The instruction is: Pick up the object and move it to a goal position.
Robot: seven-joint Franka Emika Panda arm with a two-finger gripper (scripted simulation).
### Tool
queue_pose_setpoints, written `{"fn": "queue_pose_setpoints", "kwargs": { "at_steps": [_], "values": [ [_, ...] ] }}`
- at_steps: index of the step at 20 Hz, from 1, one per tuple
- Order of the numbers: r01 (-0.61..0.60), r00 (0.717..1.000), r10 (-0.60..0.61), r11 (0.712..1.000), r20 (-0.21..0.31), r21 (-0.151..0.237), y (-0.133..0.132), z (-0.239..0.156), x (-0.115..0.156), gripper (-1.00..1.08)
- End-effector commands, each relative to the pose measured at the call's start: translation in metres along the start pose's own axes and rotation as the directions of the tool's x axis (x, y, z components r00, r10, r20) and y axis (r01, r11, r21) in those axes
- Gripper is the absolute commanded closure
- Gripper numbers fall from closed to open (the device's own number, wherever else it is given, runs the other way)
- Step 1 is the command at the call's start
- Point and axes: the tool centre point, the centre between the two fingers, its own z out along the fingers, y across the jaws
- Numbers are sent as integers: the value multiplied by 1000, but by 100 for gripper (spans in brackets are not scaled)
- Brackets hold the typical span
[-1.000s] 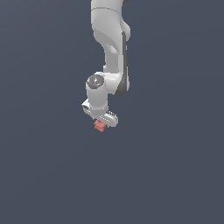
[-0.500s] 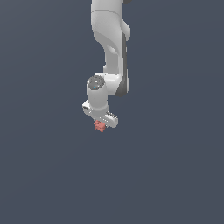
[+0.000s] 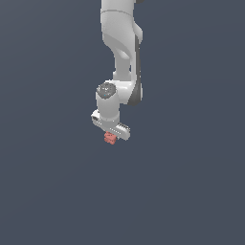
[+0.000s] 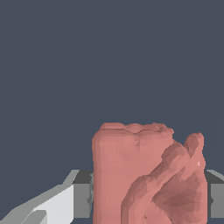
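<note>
Exterior view: the object (image 3: 110,138) sat directly under the gripper (image 3: 111,136), tucked against the hand's underside, arm pointing straight down. Wrist view: the object (image 4: 146,175) filled the gap between the fingers (image 4: 82,199), so the gripper looked clamped on it, no goal marker visible.

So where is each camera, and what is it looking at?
Exterior view: a camera off the arm, its spot unknown, looks at part of the white Panda arm reaching down, its gripper over the small salmon-red piece.
Wrist view: a camera on the wrist looks along the gripper; grey fingers flank the piece, which sits low in the view close up.
Shared: both show the salmon-red piece at the gripper against plain dark grey.
</note>
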Motion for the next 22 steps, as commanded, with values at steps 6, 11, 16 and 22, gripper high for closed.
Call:
{"fn": "queue_pose_setpoints", "kwargs": {
  "at_steps": [6,11,16,22],
  "values": [
    [1,1000,-1,1000,0,0,-40,-9,-10,108],
    [1,1000,-1,1000,0,0,-88,-20,-21,108],
    [1,1000,-1,1000,0,-1,-143,-33,-34,108],
    [1,1000,-1,1000,0,-1,-213,-49,-50,108]
  ]
}}
